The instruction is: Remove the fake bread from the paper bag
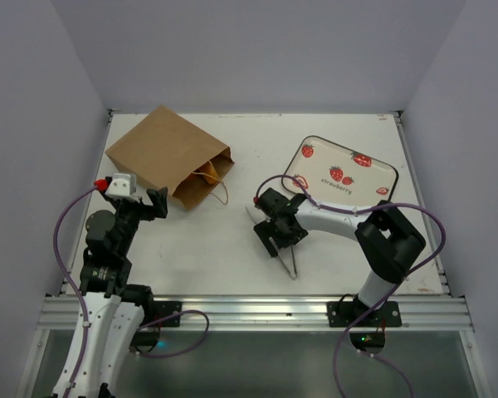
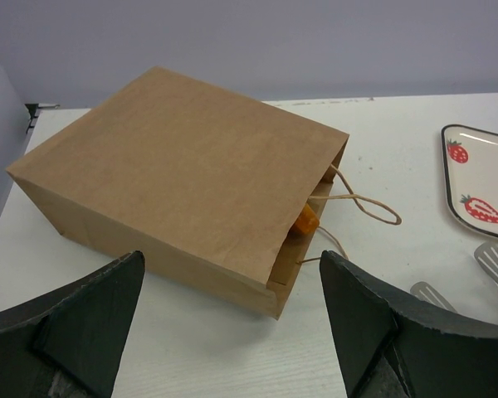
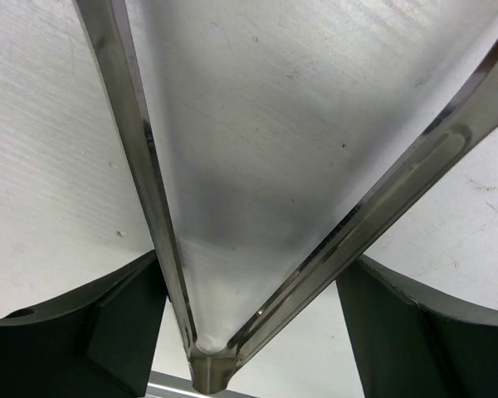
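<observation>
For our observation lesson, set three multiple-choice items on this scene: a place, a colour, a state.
1. Where do the tongs lie? A in a bowl; B on the table, at the right gripper; C on a shelf.
2. What colour shows in the paper bag's mouth? A orange; B green; C blue.
3. The paper bag is: A upright; B on its side; C hanging.
Answers: 1 B, its fingers straddle them; 2 A, an orange piece peeks out; 3 B, its mouth faces sideways.
</observation>
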